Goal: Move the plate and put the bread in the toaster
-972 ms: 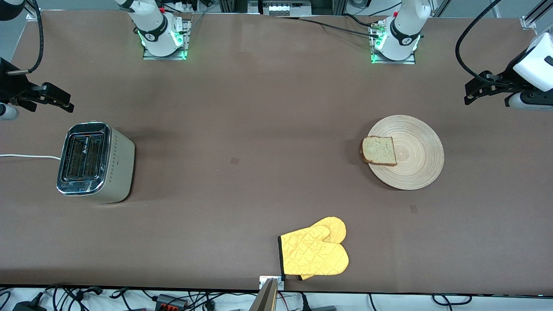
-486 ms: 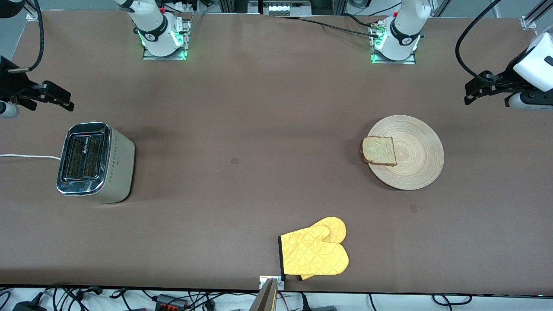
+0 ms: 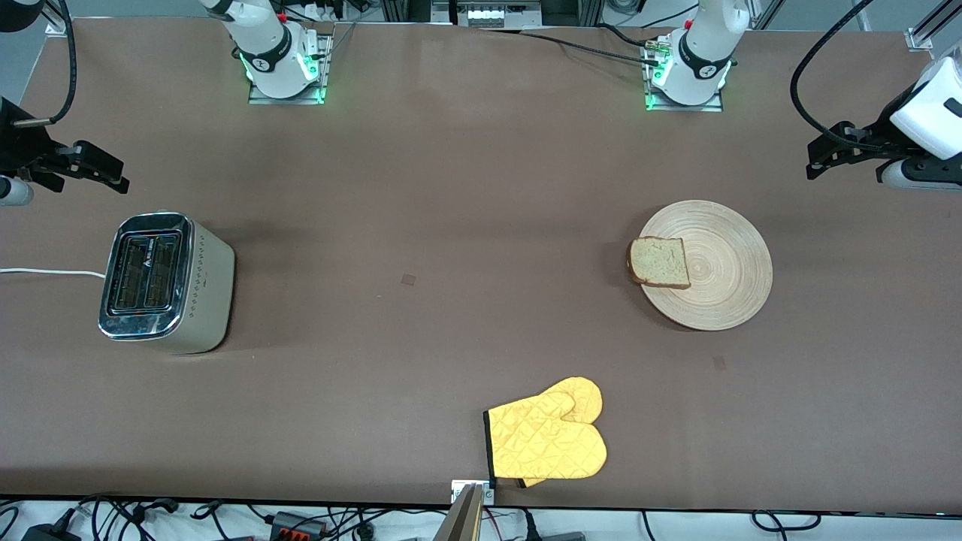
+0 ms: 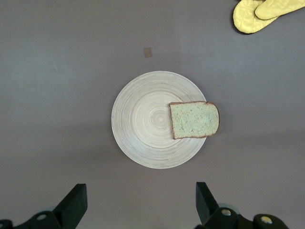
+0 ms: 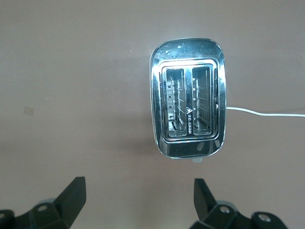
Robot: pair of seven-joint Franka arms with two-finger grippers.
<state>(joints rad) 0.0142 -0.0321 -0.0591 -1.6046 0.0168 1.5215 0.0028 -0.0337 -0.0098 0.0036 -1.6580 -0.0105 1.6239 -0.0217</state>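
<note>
The pale wooden plate (image 3: 706, 264) lies on the table toward the left arm's end, also in the left wrist view (image 4: 147, 119). The bread (image 3: 660, 262) slice lies on the plate's edge that faces the toaster, overhanging the rim (image 4: 194, 119). The toaster (image 3: 165, 282) stands toward the right arm's end, both slots empty (image 5: 187, 98). My left gripper (image 3: 827, 159) is open and empty, high over bare table beside the plate (image 4: 141, 202). My right gripper (image 3: 101, 174) is open and empty, high over bare table beside the toaster (image 5: 140, 200).
A pair of yellow oven mitts (image 3: 549, 439) lies near the table's front edge, also in the left wrist view (image 4: 259, 13). The toaster's white cord (image 3: 45, 273) runs off the right arm's end of the table. Small tape marks (image 3: 408, 279) sit on the brown table.
The left gripper has shifted very slightly upward in the front view. The right gripper and everything on the table are unchanged.
</note>
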